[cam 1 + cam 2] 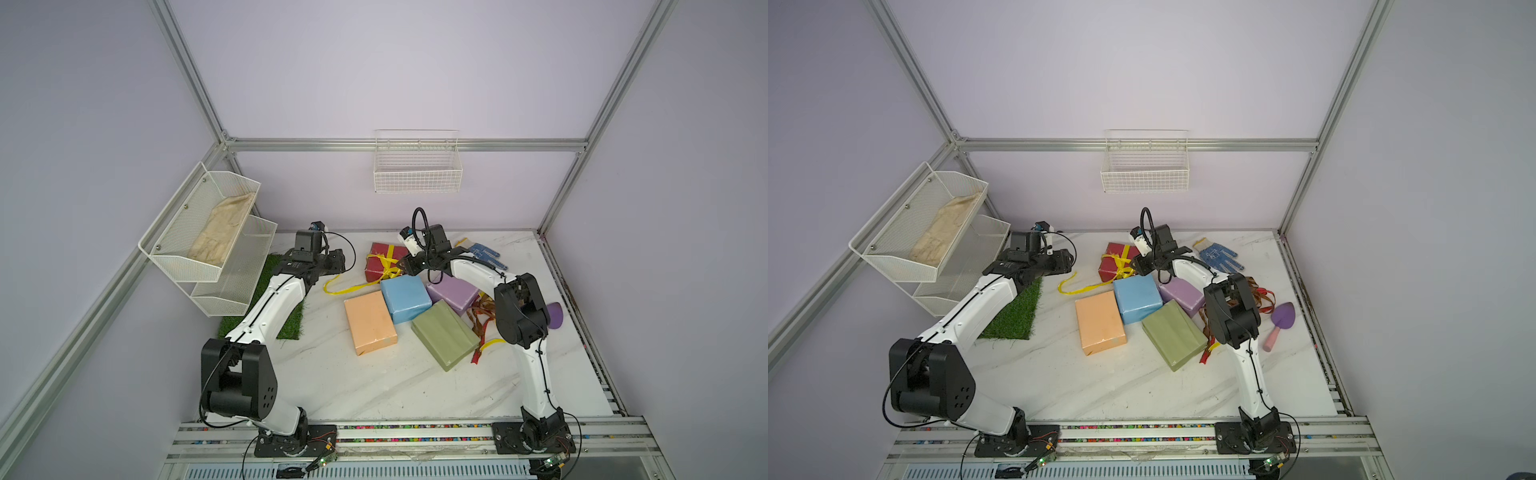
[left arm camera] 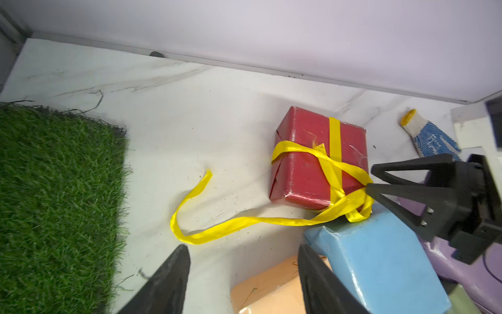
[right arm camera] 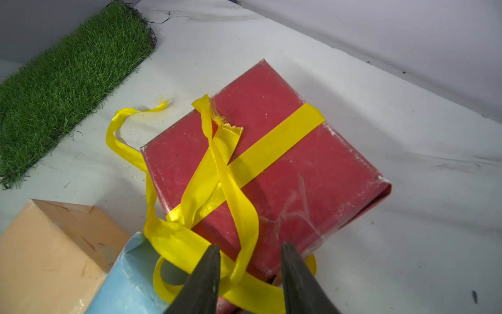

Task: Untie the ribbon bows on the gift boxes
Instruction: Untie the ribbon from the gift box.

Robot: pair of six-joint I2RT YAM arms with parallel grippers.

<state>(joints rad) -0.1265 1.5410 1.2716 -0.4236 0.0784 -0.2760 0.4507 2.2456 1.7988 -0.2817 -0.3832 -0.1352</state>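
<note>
**Asker:** How far along are the bows?

**Robot:** Four boxes sit bare in a cluster mid-table: the peach box (image 1: 370,322), light blue box (image 1: 405,299), lilac box (image 1: 453,293) and olive green box (image 1: 444,332). The loose ribbons (image 1: 482,316) (brown, glittery red, one yellow) lie tangled toward the right edge of the table (image 1: 395,386). Only the dark red box (image 3: 285,163), near the far edge, wears its yellow ribbon (image 3: 217,176). The bow looks mostly pulled out, though I judge a crossing remains.

**Asker:** And your claws?

**Robot:** My right claw (image 3: 250,247) stands half open astride the slack loops at the red box's near side. Ribbon runs between the fingers, not pinched as far as I can tell. My left claw (image 2: 243,247) hangs wide and empty above the long tail that curls toward the left edge.

**Asker:** Textures?

**Robot:** The ribbon is thin, glossy satin, frayed at one cut end. The boxes are crisp rectangular blocks in smooth, lightly scuffed paper. The tabletop is white marble-patterned.
</note>
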